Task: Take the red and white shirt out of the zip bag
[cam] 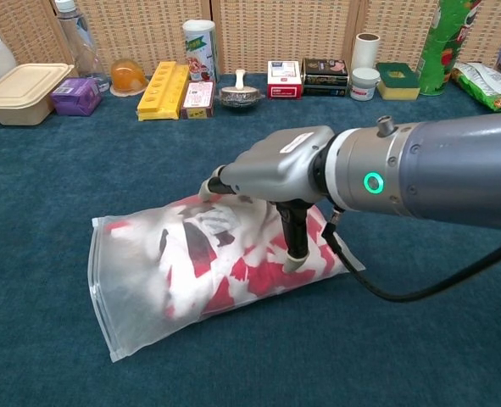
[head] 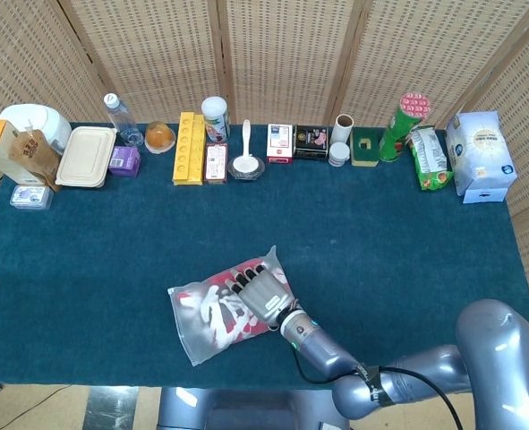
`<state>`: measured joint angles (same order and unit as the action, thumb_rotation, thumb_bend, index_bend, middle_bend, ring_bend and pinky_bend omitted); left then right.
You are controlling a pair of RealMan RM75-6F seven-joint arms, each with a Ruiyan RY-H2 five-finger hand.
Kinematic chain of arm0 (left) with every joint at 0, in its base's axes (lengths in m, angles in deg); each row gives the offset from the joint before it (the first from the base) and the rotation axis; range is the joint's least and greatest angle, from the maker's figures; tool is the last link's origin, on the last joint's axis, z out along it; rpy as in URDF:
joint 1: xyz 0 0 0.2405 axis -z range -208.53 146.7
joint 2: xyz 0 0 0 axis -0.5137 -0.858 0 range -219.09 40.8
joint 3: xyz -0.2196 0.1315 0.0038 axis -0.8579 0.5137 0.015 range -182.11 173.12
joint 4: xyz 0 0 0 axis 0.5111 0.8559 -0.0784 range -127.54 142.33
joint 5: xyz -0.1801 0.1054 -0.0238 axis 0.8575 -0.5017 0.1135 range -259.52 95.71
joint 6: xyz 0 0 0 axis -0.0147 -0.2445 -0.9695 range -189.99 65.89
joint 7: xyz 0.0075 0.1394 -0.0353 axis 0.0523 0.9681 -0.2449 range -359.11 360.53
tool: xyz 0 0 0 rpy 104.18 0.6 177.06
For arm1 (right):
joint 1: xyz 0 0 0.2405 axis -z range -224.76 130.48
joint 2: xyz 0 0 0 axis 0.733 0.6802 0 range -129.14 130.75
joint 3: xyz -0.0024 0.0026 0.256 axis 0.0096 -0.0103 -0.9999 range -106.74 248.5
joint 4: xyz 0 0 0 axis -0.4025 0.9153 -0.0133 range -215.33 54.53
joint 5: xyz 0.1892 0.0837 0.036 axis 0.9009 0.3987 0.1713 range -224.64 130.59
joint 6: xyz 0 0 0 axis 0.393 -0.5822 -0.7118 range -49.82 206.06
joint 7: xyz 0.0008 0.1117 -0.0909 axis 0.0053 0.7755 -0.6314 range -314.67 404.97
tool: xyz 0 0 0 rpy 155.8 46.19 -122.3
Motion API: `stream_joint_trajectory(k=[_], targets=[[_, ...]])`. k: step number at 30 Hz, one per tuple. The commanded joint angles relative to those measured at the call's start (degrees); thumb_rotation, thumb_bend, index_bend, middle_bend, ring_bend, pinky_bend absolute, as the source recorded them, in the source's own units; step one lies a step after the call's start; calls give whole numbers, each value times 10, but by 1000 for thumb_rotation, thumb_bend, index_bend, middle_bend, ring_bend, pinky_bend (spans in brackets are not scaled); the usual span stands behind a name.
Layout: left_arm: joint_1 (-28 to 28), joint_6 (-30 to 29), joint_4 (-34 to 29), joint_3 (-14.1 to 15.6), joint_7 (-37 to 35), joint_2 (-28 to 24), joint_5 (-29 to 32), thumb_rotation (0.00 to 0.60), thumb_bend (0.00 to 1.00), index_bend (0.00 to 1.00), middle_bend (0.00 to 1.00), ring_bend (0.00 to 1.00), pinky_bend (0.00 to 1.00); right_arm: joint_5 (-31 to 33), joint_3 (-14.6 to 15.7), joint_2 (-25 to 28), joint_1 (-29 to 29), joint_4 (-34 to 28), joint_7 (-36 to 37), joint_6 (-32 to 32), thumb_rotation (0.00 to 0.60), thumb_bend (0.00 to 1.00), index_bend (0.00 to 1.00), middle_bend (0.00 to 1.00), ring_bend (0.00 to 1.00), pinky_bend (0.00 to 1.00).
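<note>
A clear zip bag point(head: 197, 324) point(cam: 140, 284) lies flat on the blue tablecloth near the front edge. The red and white shirt point(head: 217, 309) point(cam: 233, 259) is crumpled inside it. My right hand point(head: 262, 291) point(cam: 275, 165) lies over the bag's right half, palm down with fingers spread across the plastic. In the chest view its thumb points down and touches the bag's right end. It grips nothing. The bag's closure strip runs along the left end, away from the hand. My left hand's fingertips show at the head view's left edge.
Along the table's back edge stands a row of goods: a lunch box point(head: 86, 156), a water bottle point(head: 118, 115), a yellow tray point(head: 189, 148), a scrubbing brush, small boxes, a green can point(head: 400, 125) and a white bag point(head: 481, 154).
</note>
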<state>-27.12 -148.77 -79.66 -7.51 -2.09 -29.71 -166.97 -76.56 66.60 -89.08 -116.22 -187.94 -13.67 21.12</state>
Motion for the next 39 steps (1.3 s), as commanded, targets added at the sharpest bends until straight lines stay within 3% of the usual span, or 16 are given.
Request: stream_joint_trajectory(k=[1, 6, 9, 10, 15, 18, 21, 27, 39], targets=[[-3, 0, 2, 2, -2, 0, 1, 600, 193, 516, 458, 366, 304, 31, 7, -19, -19, 18, -17, -6, 600, 0, 0, 44, 117, 140], [-6, 2, 1, 4, -3, -2, 5, 600, 193, 516, 458, 366, 302, 63, 13, -44, -43, 43, -40, -9, 600, 1, 0, 47, 121, 124], [-6, 1, 0, 4, -2, -2, 4, 600, 193, 516, 458, 366, 302, 68, 17, -57, -50, 57, -46, -11, 600, 15, 21, 119, 202, 192], [-6, 1, -1, 4, -2, -2, 4, 600, 193, 516, 458, 366, 302, 65, 16, -62, -51, 63, -45, -11, 600, 23, 60, 158, 244, 232], [-8, 1, -4, 5, 1, -4, 5, 600, 193, 516, 458, 366, 302, -40, 16, -86, -25, 104, 21, -15, 600, 120, 490, 518, 659, 619], [-7, 5, -6, 6, 3, -4, 6, 600, 194, 516, 458, 366, 302, -93, 17, -84, -5, 115, 67, -11, 600, 138, 631, 659, 814, 761], [-5, 10, -10, 6, 4, -5, 6, 600, 193, 516, 458, 366, 302, -125, 17, -75, 10, 122, 103, -3, 600, 144, 711, 735, 896, 848], [8, 28, -22, 4, 7, -15, 3, 600, 193, 516, 458, 366, 302, -159, 4, -26, 40, 106, 188, 22, 600, 152, 800, 813, 991, 956], [81, 100, -77, -6, 16, -47, -42, 600, 193, 516, 460, 398, 369, -235, -22, 103, 99, 20, 370, 84, 600, 152, 817, 824, 1000, 982]])
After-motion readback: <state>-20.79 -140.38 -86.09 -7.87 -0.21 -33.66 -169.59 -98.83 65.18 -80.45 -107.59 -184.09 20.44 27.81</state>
